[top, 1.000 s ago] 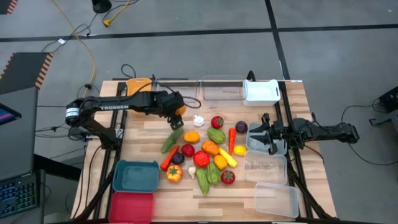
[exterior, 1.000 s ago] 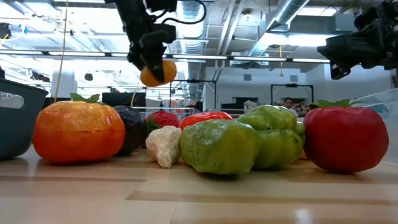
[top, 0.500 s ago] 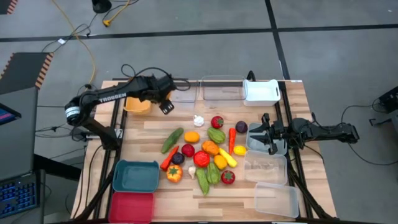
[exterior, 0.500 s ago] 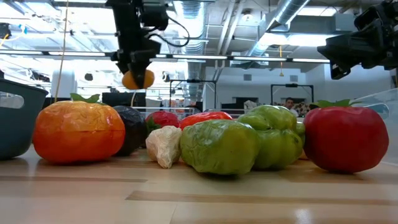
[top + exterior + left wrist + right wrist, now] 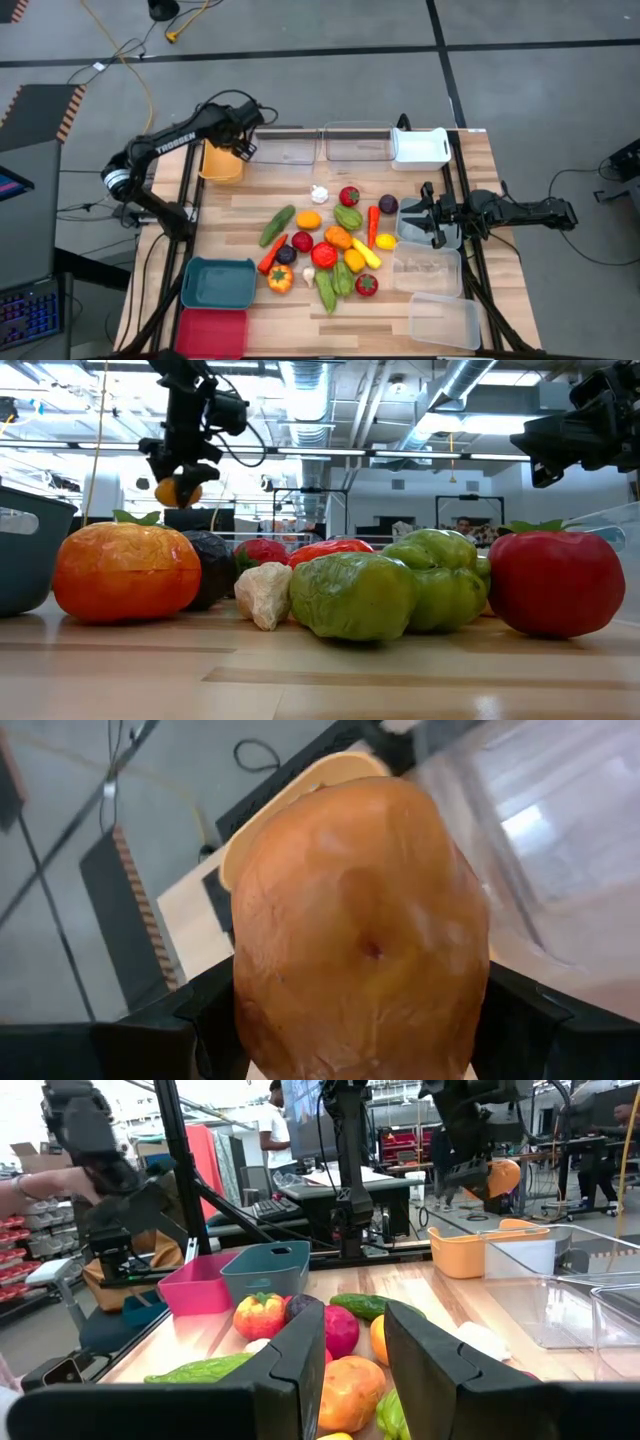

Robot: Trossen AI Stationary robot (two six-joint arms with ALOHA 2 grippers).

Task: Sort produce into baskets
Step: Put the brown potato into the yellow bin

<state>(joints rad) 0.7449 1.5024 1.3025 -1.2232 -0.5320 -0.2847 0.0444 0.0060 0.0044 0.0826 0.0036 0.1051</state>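
Your left gripper (image 5: 243, 146) is clamped on an orange fruit (image 5: 360, 925), held in the air over the orange-yellow bin (image 5: 220, 163) at the table's far left corner. The clear bins (image 5: 357, 141) and white bin (image 5: 420, 147) beside it look bare (the glare makes it hard to be sure). The remaining produce (image 5: 330, 250) lies heaped mid-table, with the teal bin (image 5: 217, 283) and red bin (image 5: 211, 332) at the near left. Your right gripper (image 5: 428, 214), fingers parted and gripping nothing, waits over the clear bins on the right.
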